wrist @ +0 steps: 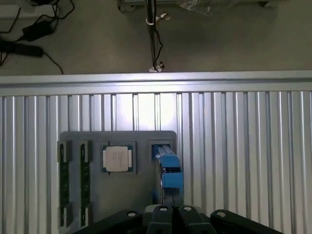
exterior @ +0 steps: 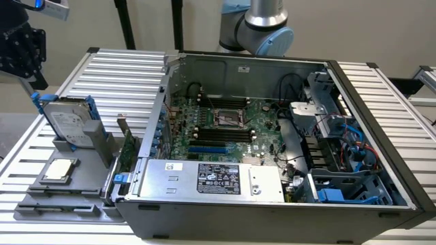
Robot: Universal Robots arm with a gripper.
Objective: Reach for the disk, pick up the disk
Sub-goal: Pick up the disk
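Claw [wrist: 171, 217] hangs well above the disk [exterior: 68, 121], which stands on edge in the grey holder [wrist: 141, 190] at the exterior view's left, and honestly you can't tell how wide it's open. Come down off-line and you'd probably clip a blue rail and tip the drive, or bump the CPU chip [wrist: 118, 159] just beside it. Wrist points straight down, with the arm [exterior: 262, 28] rising from behind the far side of the case [exterior: 272, 224].

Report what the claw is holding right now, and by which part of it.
Nothing, as far as shows. The disk stands on edge in its grey holder, untouched, and the claw hangs above it, apart from it.
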